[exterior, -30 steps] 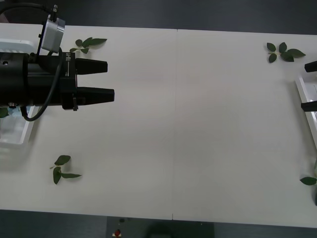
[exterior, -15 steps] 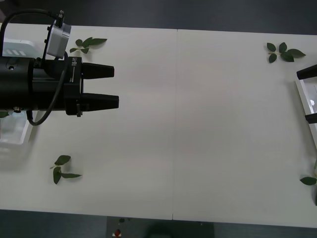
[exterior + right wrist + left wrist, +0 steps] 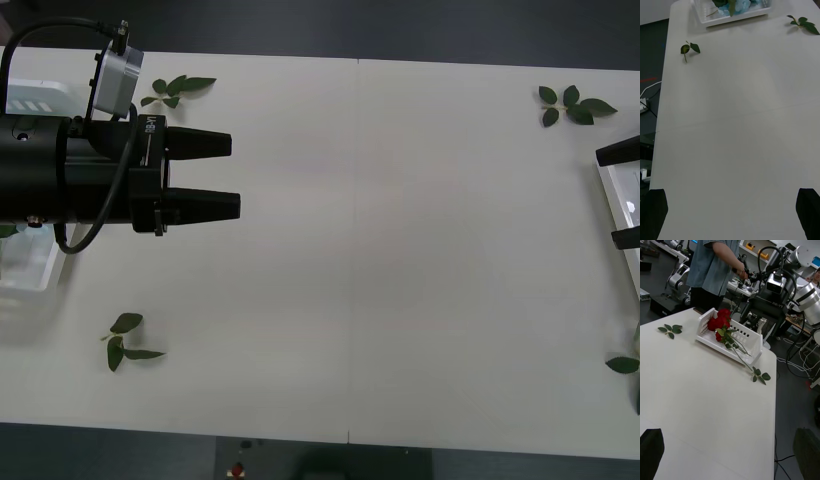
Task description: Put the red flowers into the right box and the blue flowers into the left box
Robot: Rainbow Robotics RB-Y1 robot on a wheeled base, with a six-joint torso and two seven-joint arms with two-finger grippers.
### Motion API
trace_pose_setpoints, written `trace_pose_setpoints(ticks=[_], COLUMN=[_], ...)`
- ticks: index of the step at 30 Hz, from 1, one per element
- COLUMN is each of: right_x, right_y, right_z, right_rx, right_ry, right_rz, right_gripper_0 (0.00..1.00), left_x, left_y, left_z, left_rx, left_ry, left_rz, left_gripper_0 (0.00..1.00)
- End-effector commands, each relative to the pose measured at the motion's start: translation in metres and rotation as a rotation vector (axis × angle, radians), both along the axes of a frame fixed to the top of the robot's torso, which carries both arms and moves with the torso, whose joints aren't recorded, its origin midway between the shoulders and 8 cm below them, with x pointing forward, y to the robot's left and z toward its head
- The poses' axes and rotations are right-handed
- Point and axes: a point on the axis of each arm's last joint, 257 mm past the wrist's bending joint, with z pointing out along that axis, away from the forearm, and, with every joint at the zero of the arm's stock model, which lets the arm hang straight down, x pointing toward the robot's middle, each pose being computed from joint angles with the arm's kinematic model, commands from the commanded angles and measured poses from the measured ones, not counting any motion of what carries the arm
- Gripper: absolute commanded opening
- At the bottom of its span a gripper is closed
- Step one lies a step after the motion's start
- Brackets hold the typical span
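Hovering over the left part of the white table (image 3: 400,250), the left gripper (image 3: 225,175) has its black jaws spread and holding nothing. Just behind its arm sits the left box (image 3: 35,270), and from the right wrist view the blue flowers (image 3: 741,4) lie inside it, leaves and all. Over at the table's right edge, the right gripper (image 3: 625,195) pokes in with its jaws spread wide and empty, right above the right box (image 3: 612,190). From the left wrist view, that box is a white slotted tray, and the red flowers (image 3: 719,321) are bunched in it with their stems trailing out over its rim. Loose leaf sprigs (image 3: 127,340) are scattered near the table's corners, one of them touching the end of a red flower's stem.
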Motion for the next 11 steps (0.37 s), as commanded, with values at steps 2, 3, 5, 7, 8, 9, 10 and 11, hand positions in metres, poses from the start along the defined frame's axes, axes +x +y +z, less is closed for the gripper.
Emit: trace_pose_setpoints(ticks=[2, 3, 5, 7, 8, 9, 10, 11], right_x=[0.0027, 0.0027, 0.0027, 0.0027, 0.0027, 0.0027, 0.0027, 0.0027], right_y=[-0.0014, -0.0014, -0.0014, -0.0014, -0.0014, -0.0014, -0.0014, -0.0014], right_z=[0.0044, 0.0044, 0.0044, 0.0044, 0.0044, 0.0044, 0.0044, 0.0044], right_rx=[-0.005, -0.005, -0.005, -0.005, -0.005, -0.005, -0.005, -0.005], right_ry=[-0.041, -0.041, -0.041, -0.041, -0.041, -0.041, -0.041, -0.041], right_rz=[0.013, 0.013, 0.013, 0.013, 0.013, 0.013, 0.013, 0.013], right_gripper_0=[1.0, 1.0, 1.0, 1.0, 1.0, 1.0, 1.0, 1.0], left_x=[-0.0066, -0.0066, -0.0066, -0.0066, -0.0066, -0.0066, -0.0066, -0.0066], left_y=[-0.0019, -0.0019, -0.0019, -0.0019, -0.0019, -0.0019, -0.0019, -0.0019], left_z=[0.0076, 0.0076, 0.0076, 0.0076, 0.0076, 0.0076, 0.0076, 0.0076], left_rx=[0.008, 0.008, 0.008, 0.008, 0.008, 0.008, 0.008, 0.008], left_ry=[-0.055, -0.055, -0.055, -0.055, -0.055, -0.055, -0.055, -0.055], left_rz=[-0.023, -0.023, -0.023, -0.023, -0.023, -0.023, -0.023, -0.023], left_gripper_0=[1.0, 1.0, 1.0, 1.0, 1.0, 1.0, 1.0, 1.0])
